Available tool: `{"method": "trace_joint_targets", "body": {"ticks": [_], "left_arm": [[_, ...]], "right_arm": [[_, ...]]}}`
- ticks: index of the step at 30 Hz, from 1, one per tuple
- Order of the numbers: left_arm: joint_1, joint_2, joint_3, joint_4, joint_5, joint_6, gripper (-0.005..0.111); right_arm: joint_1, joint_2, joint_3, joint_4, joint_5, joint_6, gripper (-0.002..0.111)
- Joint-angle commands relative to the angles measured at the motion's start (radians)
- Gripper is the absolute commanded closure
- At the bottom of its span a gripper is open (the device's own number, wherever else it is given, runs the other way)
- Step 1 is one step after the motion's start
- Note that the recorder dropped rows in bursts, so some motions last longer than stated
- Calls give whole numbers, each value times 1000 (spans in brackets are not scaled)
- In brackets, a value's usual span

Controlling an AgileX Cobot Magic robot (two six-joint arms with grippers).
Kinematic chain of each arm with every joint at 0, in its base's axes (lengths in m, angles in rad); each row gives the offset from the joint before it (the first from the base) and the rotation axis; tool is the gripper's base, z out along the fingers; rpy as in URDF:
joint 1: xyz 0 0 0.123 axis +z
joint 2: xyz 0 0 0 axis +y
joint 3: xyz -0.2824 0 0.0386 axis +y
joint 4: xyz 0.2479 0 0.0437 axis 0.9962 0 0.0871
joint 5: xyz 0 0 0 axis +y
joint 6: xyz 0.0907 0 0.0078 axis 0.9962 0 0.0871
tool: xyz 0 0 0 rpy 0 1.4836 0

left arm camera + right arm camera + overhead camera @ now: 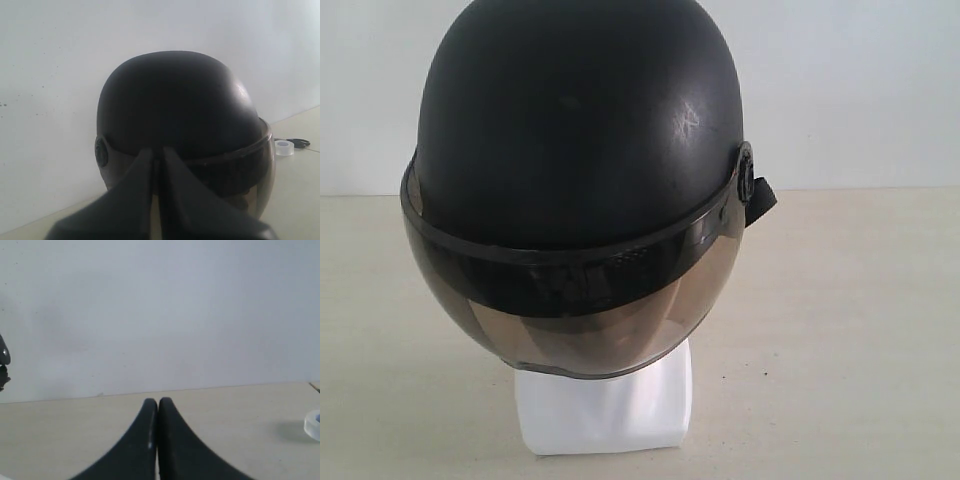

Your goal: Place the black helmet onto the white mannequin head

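The helmet (580,130) is sitting on the mannequin head (605,410), covering it down to the neck base, with the visor lowered over the face. The left gripper (157,152) is pointing level at the helmet, which is standing straight ahead of its tips. Its two fingers are pressing together and holding nothing. Whether the tips are touching the shell, I cannot tell. The right gripper (158,402) is pointing level over the table (240,410), fingers closed together and empty. A roll of tape (314,424) is lying ahead of it, off to one side.
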Motion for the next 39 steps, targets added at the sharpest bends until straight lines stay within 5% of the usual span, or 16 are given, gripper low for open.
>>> {"method": "trace_joint_targets", "body": {"ticks": [1, 9, 14, 22, 39], "left_arm": [[1, -7, 3, -8, -4, -3, 102], [1, -7, 3, -8, -4, -3, 102], [1, -7, 3, -8, -4, -3, 102], [1, -7, 3, -8, -4, -3, 102], [1, -7, 3, -8, -4, -3, 102]], "right_arm": [[-22, -79, 94, 1, -48, -2, 108], [-22, -79, 157, 73, -29, -41, 108], [-22, -79, 157, 476, 46, -600, 108], [-22, -79, 157, 476, 208, -542, 108], [-22, -79, 157, 476, 221, -530, 108]]}}
